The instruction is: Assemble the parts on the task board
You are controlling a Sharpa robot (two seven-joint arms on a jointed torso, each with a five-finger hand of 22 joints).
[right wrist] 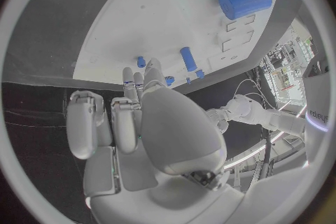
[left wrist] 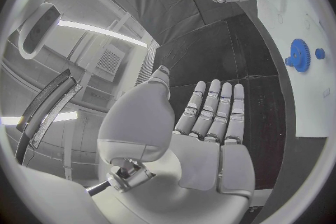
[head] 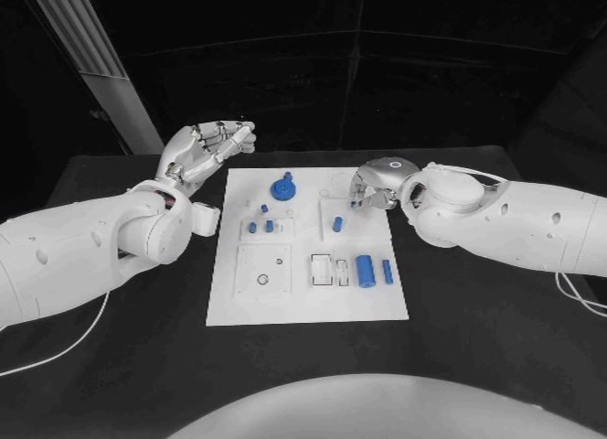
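Lying mid-table: white task board [head: 238, 306], carrying a blue gear [head: 285, 190] at 12 o'clock and blue cylinders [head: 366, 270] toward 4. Hovering at 10, left hand [head: 205, 151], fingers extended, holding nothing. Curling at 1 o'clock, right hand [head: 374, 186]; grasp unclear.

White arms [head: 79, 247], pale hands, thin cables

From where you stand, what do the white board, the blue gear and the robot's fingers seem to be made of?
Task board: looks like matte white plastic or painted sheet, flat and free of glare.
Blue gear: probably moulded plastic, with an even, dull colour.
Left hand fingers: pale, with small grey metal parts at the joints; the fingers themselves may be plastic, coated or not, or metal, I cannot tell which.
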